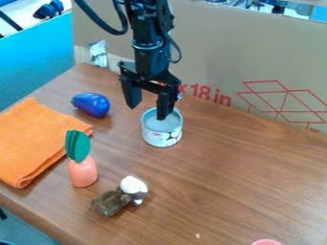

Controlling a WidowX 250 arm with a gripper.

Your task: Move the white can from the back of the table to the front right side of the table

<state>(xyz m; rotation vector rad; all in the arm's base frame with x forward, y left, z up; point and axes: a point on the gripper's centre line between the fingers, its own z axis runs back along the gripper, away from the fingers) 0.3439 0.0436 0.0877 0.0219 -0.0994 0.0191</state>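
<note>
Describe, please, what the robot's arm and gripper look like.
The arm is black, with blocky joints and a rounded section. A thick black cable loops out beside it, and a thinner cable bows out lower down. The gripper is black too, with two tapering fingers.

Robotics lab or workshop, by its fittings: black robot arm (148, 48); wood-grain bench (249, 177); upright cardboard sheet (217, 48) behind; blue panel (38, 57), upper left; cluttered equipment, upper right edge.
</note>
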